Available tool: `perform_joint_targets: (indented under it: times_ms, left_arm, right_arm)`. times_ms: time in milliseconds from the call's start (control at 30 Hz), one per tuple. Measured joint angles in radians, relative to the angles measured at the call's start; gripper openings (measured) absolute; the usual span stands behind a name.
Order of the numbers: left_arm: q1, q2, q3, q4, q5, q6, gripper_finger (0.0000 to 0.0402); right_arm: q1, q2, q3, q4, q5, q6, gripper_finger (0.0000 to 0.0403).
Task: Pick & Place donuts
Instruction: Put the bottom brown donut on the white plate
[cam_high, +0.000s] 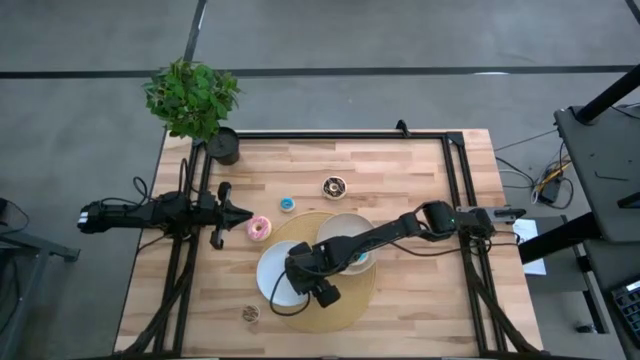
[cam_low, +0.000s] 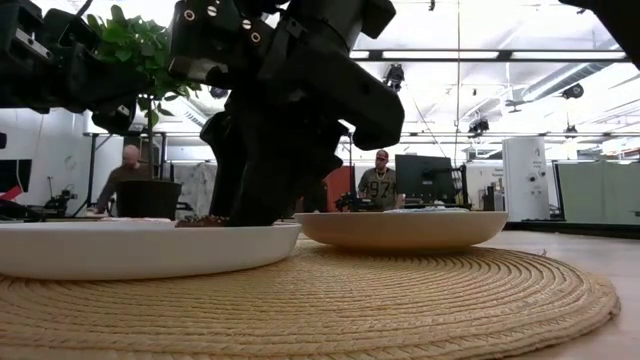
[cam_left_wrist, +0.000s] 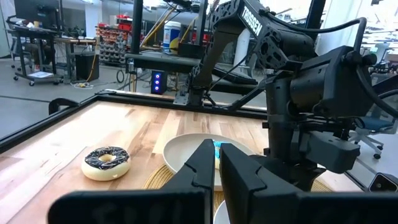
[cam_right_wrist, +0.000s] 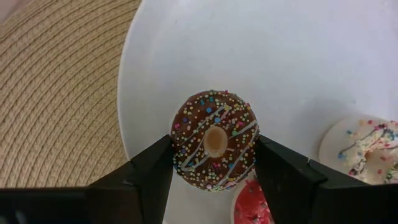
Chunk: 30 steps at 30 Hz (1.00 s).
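Right hand (cam_right_wrist: 214, 163) clamped on chocolate sprinkled donut (cam_right_wrist: 214, 140) over white plate (cam_right_wrist: 292, 56); left hand (cam_left_wrist: 214, 163) closed, empty.

left tool (cam_high: 240, 213): shut, parked at table's left | right tool (cam_right_wrist: 214, 163): pointing down, fingers clamped, arm stretched inward

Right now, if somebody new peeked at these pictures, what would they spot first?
Probably the right claw squeezing a chocolate donut with rainbow sprinkles, just over the white plate on the round woven mat. Next, the pink donut on the wooden table, right beside the left claw, which is shut and empty. A leafy plant stands at the far left corner.
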Motion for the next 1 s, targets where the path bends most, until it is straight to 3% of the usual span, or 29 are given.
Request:
perform_joint_targets:
  times_ms: [533, 1000]
  left_arm:
    - [0.0, 0.0, 0.0, 0.0, 0.0, 0.0, 0.0]
    - [0.0, 0.0, 0.0, 0.0, 0.0, 0.0, 0.0]
  right_arm:
    - [-0.001, 0.0, 0.0, -0.018, -0.027, -0.005, 0.0205]
    - [-0.002, -0.004, 0.0, -0.018, -0.026, -0.012, 0.0271]
